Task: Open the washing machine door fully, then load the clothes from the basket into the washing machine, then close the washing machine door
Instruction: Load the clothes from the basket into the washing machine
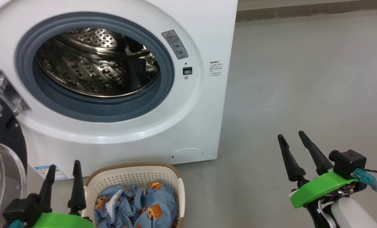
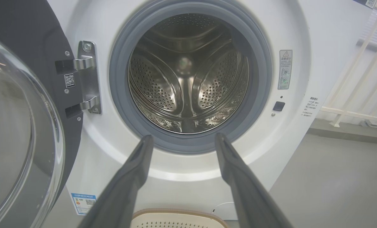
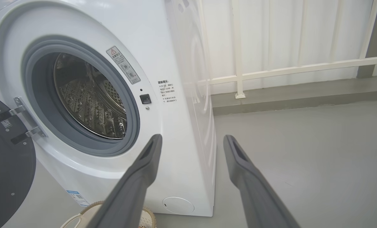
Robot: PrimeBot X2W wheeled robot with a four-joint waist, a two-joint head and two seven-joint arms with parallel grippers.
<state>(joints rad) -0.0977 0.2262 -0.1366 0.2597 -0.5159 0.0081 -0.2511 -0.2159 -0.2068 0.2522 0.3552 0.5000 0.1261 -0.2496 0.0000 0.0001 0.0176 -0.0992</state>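
Door open, nothing loaded yet
Washing machine door [image 1: 8, 136] hangs wide at nine o'clock of the washing machine [image 1: 191, 126]; clothes [image 1: 134, 205] all in basket [image 1: 134, 167] at six; left gripper [image 1: 65, 164] and right gripper [image 1: 290, 134] splayed, empty

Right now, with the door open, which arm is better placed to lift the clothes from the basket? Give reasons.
Probably the left. The left gripper stands open right beside the basket holding the clothes; the right gripper hangs open farther off over the floor.
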